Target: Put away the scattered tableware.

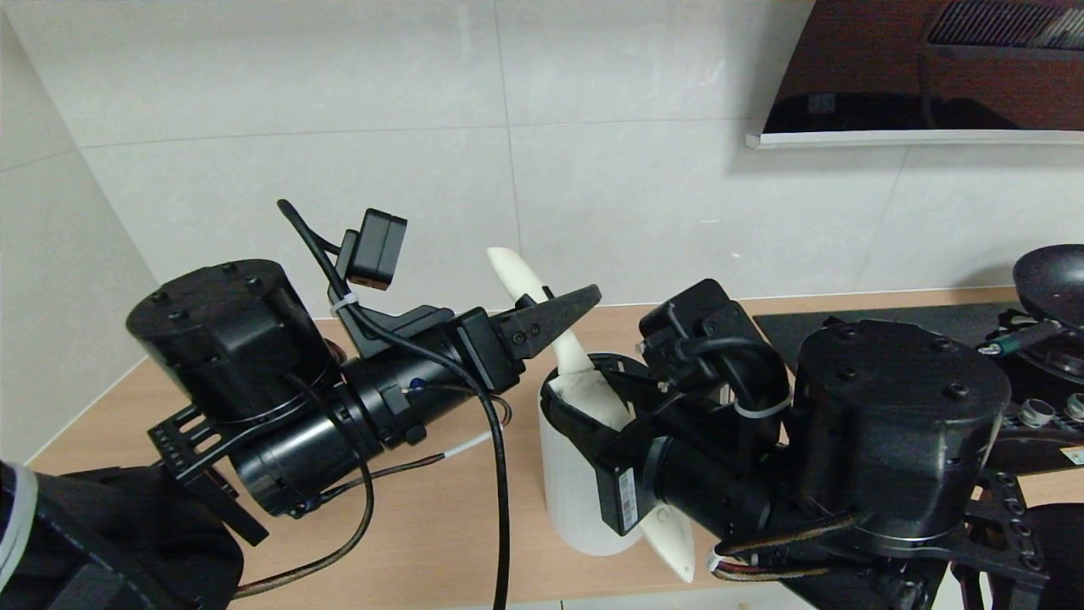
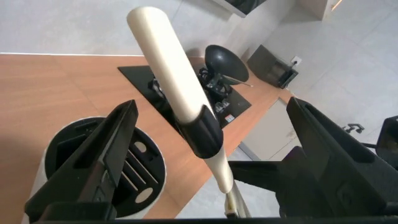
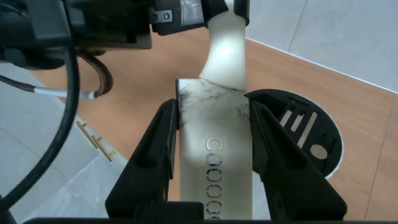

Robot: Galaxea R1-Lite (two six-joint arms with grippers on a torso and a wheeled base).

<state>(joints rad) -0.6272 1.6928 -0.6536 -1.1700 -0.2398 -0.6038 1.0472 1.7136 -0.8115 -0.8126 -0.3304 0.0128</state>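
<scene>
Left jaws (image 2: pixel 211 107) are held wide apart, w/ the handle (image 2: pixel 163 59) of a white turner (image 1: pixel 515 269) passed btwn them. Contact btwn fingers and handle cannot be confirmed. A black collar (image 2: pixel 202 132) is seen round the handle approx. midway along. The turner is carried clear of the worktop (image 1: pixel 423 525) and tilted, w/ the handle end raised toward the tiled wall (image 1: pixel 593 169) and the blade end lowered toward the robot.

Just right of the left jaws, a white cylindrical holder (image 1: pixel 576 500) is stood upright on the worktop. A black slotted insert (image 3: pixel 305 140) is fitted in its mouth. In the head view the turner is seen crossing the holder's near rim, w/ the blade tip shown outside the holder, in front of its wall. Whether rim and turner touch cannot be told.

Next, the right jaws (image 3: pixel 211 109) are clamped on the turner's blade (image 3: pixel 214 155), one finger pressed against each long edge. The blade is marked w/ dark scuffs and a row of oval outlines.

Further right, a black hob (image 1: pixel 898 320) is set into the worktop, and a dark rounded pan (image 1: pixel 1050 275) is placed on it at the far-right edge. At top right, a dark extractor hood (image 1: pixel 889 76) is mounted on the wall.
</scene>
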